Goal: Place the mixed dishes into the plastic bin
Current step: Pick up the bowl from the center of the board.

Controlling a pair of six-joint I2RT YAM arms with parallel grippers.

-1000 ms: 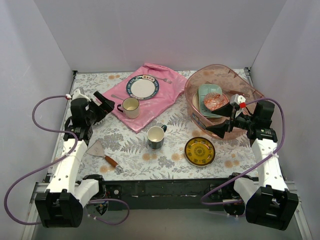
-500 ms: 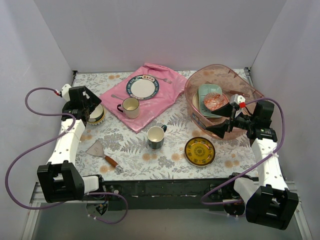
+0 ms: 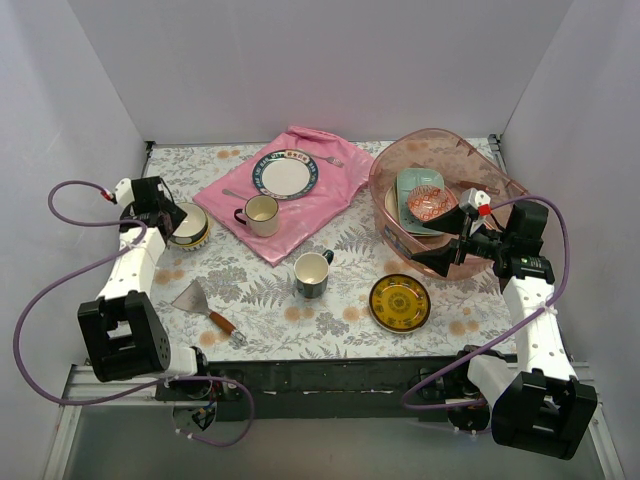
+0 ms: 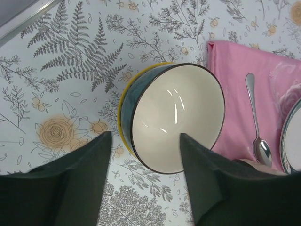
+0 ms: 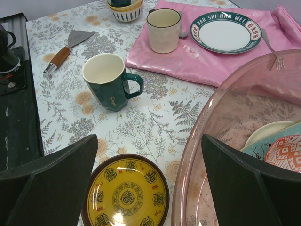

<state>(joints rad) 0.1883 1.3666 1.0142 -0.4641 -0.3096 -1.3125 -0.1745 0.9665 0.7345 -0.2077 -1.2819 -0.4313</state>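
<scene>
My left gripper (image 3: 165, 205) (image 4: 146, 136) hangs over a dark blue-green bowl with a cream inside (image 3: 188, 225) (image 4: 176, 113), stacked in a yellow-rimmed bowl at the table's left. Its jaws are partly closed and straddle the bowl's near rim, one finger (image 4: 80, 183) outside and the other over the inside, with a gap still showing. My right gripper (image 3: 440, 240) (image 5: 149, 141) stands open and empty above the plastic bin's near-left rim (image 3: 385, 200) (image 5: 225, 117), next to the yellow dark-rimmed plate (image 3: 400, 302) (image 5: 124, 195). The bin holds a pale green tray (image 3: 415, 185) and a red patterned bowl (image 3: 428, 203).
A dark green mug (image 3: 312, 274) (image 5: 106, 82) stands mid-table. On the pink cloth (image 3: 320, 195) sit a cream mug (image 3: 262, 214) (image 5: 163, 30), a white dark-rimmed plate (image 3: 284, 174) (image 5: 225, 32), a spoon (image 4: 256, 117) and a fork (image 5: 270, 44). A wooden-handled spatula (image 3: 205, 305) (image 5: 66, 47) lies front left.
My left arm has swung left and down onto the bowl, and its jaws have narrowed around the rim. The right arm has not moved.
</scene>
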